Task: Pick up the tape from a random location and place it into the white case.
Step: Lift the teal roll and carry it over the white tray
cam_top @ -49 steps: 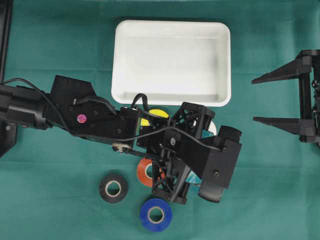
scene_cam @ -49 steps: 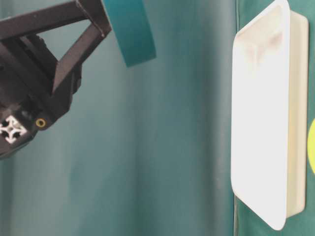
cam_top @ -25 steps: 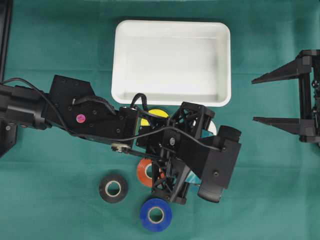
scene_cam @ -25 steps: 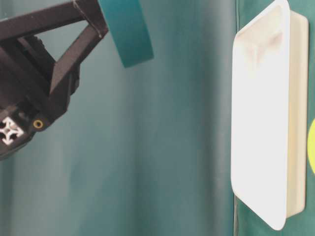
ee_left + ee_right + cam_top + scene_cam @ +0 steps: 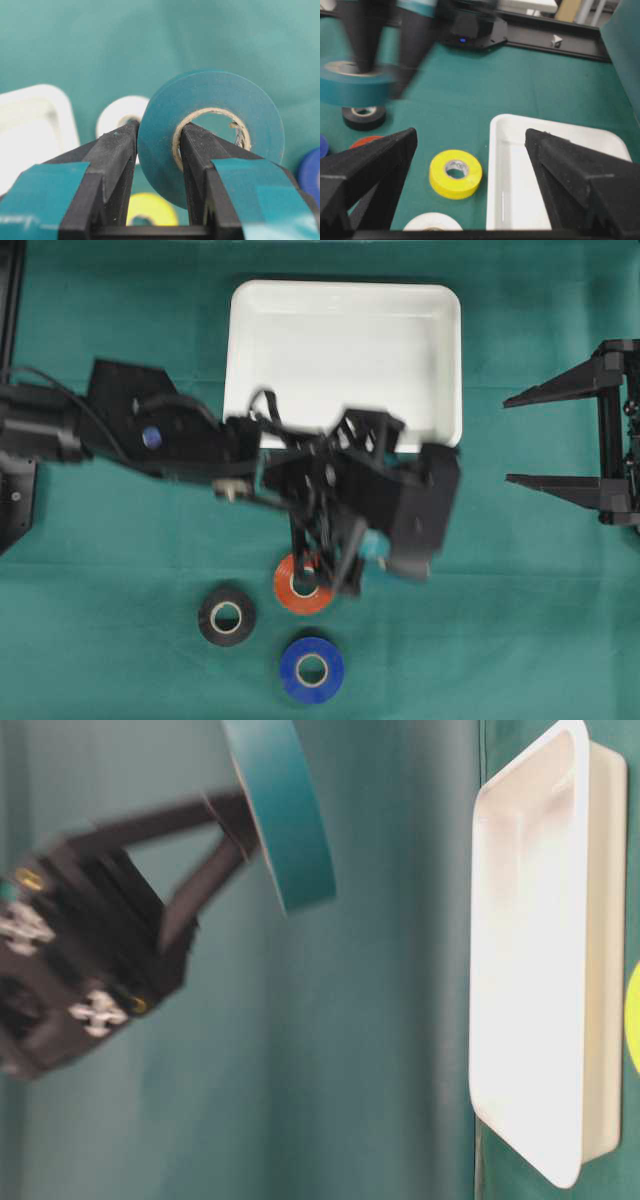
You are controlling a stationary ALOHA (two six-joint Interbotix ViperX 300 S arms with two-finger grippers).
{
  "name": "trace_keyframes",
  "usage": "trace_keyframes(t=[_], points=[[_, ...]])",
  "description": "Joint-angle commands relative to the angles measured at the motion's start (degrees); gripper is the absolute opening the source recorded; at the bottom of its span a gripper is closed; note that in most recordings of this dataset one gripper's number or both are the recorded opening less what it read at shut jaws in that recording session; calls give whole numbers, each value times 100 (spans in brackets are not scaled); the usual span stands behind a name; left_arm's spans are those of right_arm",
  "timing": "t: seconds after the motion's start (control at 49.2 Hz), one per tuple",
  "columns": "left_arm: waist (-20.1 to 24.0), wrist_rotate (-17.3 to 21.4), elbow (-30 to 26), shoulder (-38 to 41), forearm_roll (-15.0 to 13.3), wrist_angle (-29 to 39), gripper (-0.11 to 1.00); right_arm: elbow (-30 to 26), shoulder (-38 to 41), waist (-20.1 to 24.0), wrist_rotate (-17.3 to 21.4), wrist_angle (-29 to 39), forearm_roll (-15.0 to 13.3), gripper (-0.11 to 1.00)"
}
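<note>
My left gripper (image 5: pixel 159 131) is shut on a teal tape roll (image 5: pixel 215 100): one finger sits inside its cardboard core and the other presses on the outer face. The roll hangs above the cloth, edge-on in the table-level view as teal tape (image 5: pixel 285 810), a short way from the white case (image 5: pixel 530 970). From overhead the left gripper (image 5: pixel 362 540) hovers just below the near rim of the white case (image 5: pixel 345 288), and the arm looks blurred. My right gripper (image 5: pixel 515 440) stands open off to the right of the case, holding nothing.
On the green cloth lie an orange roll (image 5: pixel 300 590), a black roll (image 5: pixel 227 616) and a blue roll (image 5: pixel 312 670). A yellow roll (image 5: pixel 455 173) and a white roll (image 5: pixel 432 222) sit close to the case's near rim, under the left arm.
The left arm has swung toward the case, carrying the teal roll with it. The orange roll is still partly covered. The right arm has not moved.
</note>
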Motion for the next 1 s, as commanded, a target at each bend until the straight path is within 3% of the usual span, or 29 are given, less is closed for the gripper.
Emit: trace_keyframes(t=[0.0,0.305,0.57,0.976], points=[[229,-9,88,-334,9,-97,22,-149,26,0,0,-18,0,91],[1037,-9,545,-624,9,-193,22,-149,26,0,-9,-18,0,91],[1670,0,624,-694,9,-185,22,-149,26,0,-9,35,0,91],[2083,-9,624,-703,9,-176,22,-149,26,0,-9,70,0,91]])
